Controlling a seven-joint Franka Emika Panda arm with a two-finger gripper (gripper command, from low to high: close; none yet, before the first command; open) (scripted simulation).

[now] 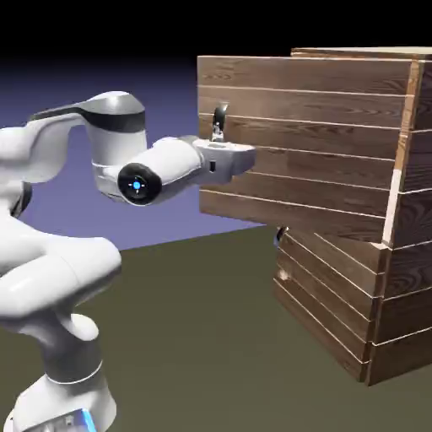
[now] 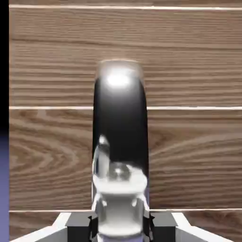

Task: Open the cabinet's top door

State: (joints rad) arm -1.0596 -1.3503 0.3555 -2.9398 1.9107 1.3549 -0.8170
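- The top door (image 1: 295, 181) of the cabinet (image 1: 405, 295) stands swung out toward the robot arm (image 1: 110, 152), above the lower door (image 1: 329, 295).
- Over there, the gripper (image 2: 120, 222) is closed on the dark curved handle (image 2: 120, 123), one fingertip on either side.
- The handle sits near the top door's free edge, on the exterior view's left.
- The arm's hand is right up by the planks.

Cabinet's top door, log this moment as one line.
brown plank top door: swung open | small dark curved handle: between fingertips | two-finger gripper: shut on handle | lower plank door: below, dark handle visible
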